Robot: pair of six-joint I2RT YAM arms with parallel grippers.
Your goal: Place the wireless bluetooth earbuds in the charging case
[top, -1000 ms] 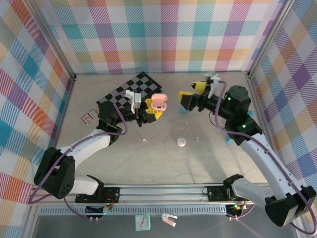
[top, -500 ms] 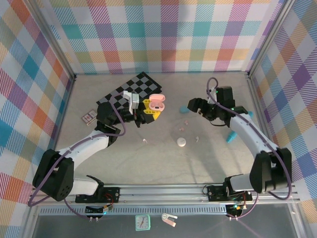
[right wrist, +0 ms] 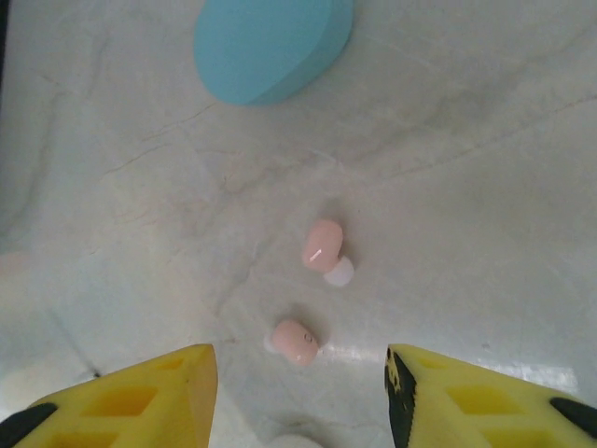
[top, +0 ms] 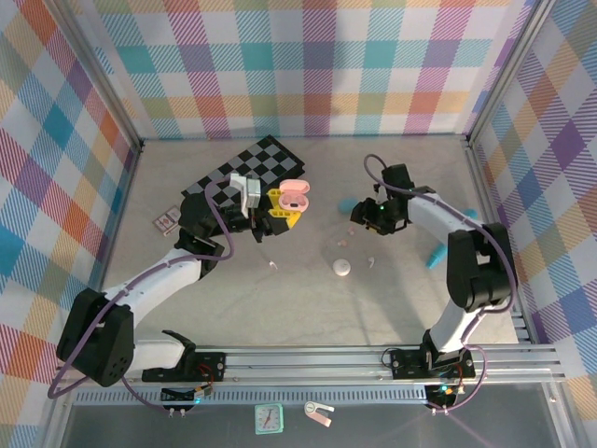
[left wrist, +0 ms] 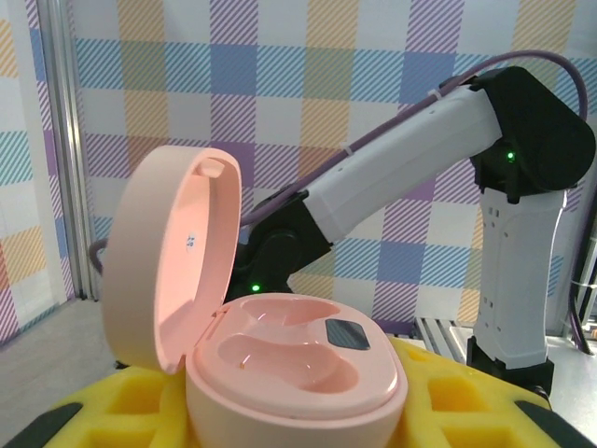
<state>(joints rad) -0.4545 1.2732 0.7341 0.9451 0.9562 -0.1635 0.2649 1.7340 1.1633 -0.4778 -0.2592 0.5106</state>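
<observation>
My left gripper [top: 280,207] is shut on the pink charging case [top: 295,196], held off the table with its lid up. In the left wrist view the charging case [left wrist: 297,369] sits between the yellow pads, both wells empty. Two pink earbuds lie on the table in the right wrist view, one farther out [right wrist: 322,246] and one nearer [right wrist: 297,342]. My right gripper [right wrist: 300,397] hangs low over them, its yellow fingers [right wrist: 140,397] half open. The nearer bud lies between the fingers, untouched. In the top view the right gripper [top: 360,217] points left, near a teal case [top: 347,205].
The teal case [right wrist: 270,37] lies just beyond the pink buds. A white case [top: 342,268] and small white buds [top: 273,265] [top: 371,260] lie mid-table. A teal cylinder [top: 435,255] rests at the right, a checkered mat [top: 247,168] at the back left, and a small card [top: 168,220] at the left.
The right arm swung down from a raised pose to the table by the pink buds, and its jaws narrowed. The left arm held the case still.
</observation>
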